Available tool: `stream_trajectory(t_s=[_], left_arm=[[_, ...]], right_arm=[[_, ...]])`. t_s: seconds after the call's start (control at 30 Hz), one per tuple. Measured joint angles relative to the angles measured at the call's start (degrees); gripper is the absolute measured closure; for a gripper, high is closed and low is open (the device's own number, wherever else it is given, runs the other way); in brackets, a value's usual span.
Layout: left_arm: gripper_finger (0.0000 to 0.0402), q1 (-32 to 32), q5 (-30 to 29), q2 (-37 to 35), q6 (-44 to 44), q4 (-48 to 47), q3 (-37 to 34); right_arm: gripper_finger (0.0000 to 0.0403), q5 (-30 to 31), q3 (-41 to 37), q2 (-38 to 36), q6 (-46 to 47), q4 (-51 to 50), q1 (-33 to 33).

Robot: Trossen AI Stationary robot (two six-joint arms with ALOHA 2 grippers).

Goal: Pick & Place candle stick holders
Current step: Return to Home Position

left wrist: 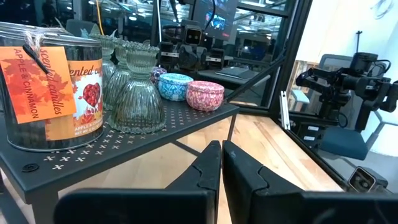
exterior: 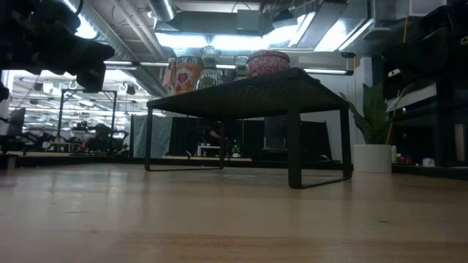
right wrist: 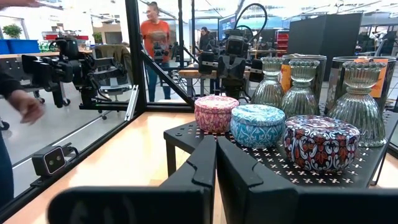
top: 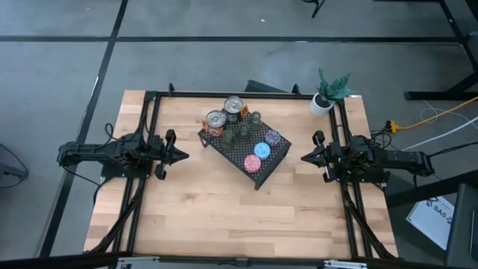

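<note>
Right tool point(right wrist: 216, 158), fingers together, sits well apart from candle stick holders point(right wrist: 258, 124).

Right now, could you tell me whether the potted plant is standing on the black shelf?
No, the potted plant stands on the wooden table at one corner, well apart from the black shelf.

Table point(top: 187, 217): shelf point(top: 228, 148), plant pot point(top: 322, 104); shelf: candle stick holders point(top: 261, 149), jars point(top: 216, 119)
</note>
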Motion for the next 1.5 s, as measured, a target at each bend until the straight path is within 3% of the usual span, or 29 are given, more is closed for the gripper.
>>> stream_trajectory(t_s=[1.5], left_arm=[[0.0391, 0.0, -0.08, 0.0, 0.0, 0.02, -0.01]], right_arm=[[0.0387, 0.0, 0.0, 0.0, 0.0, -0.02, 0.02]])
